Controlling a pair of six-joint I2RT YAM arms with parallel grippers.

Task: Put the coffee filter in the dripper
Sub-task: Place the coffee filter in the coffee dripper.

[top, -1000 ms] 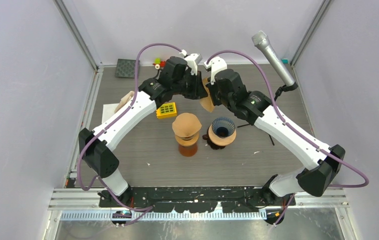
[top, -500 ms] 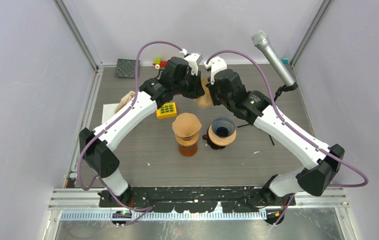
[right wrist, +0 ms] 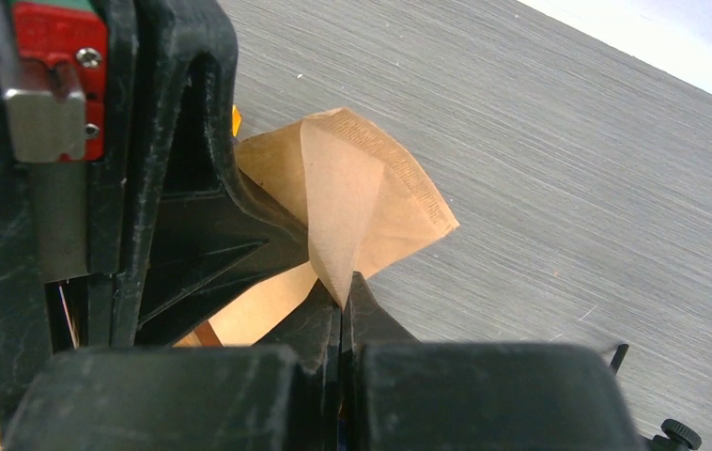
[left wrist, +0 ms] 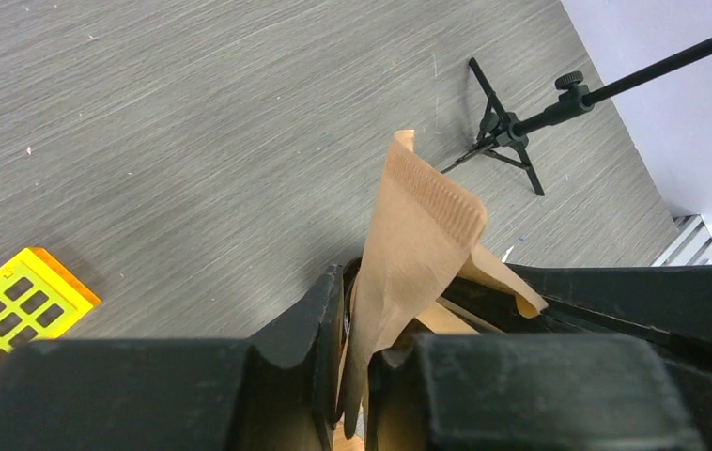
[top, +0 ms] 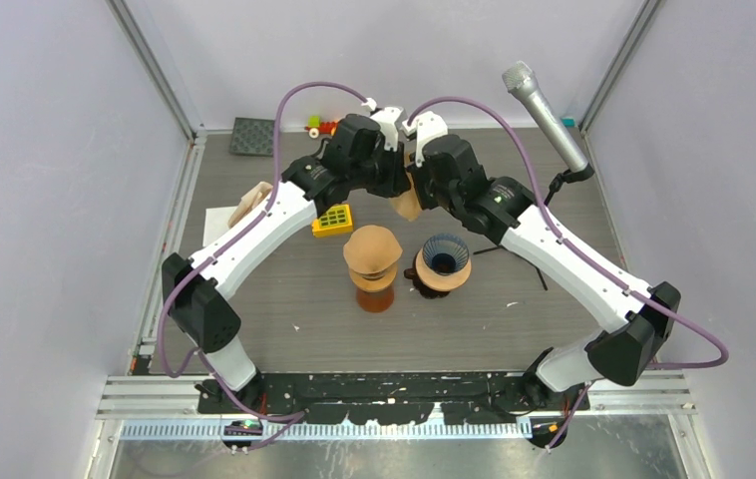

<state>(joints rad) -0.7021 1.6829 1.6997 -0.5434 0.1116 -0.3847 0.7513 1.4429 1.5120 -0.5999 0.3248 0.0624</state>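
Paper is the weak point here: the brown coffee filter [left wrist: 420, 221] hangs above the far middle of the table, between the two grippers. The left gripper [left wrist: 362, 366] is slightly open around one wall of it, the sheet running down into the narrow slot between its fingers. The right gripper [right wrist: 343, 303] is clamped tight on a fold of the opposite wall. The cone looks only partly spread, with one flap curling over. The dripper [top: 443, 261] stands nearer, well apart from the filter and a little to the right, beside a tan-capped brown vessel [top: 372, 265]. If the two arms draw apart too far or unevenly, the thin sheet could tear at the pinch or slide out of one claw and collapse flat. If it is carried down half open or off centre, it may crumple on the dripper's rim or land on the table. A low approach could also nudge the dripper or the vessel beside it.
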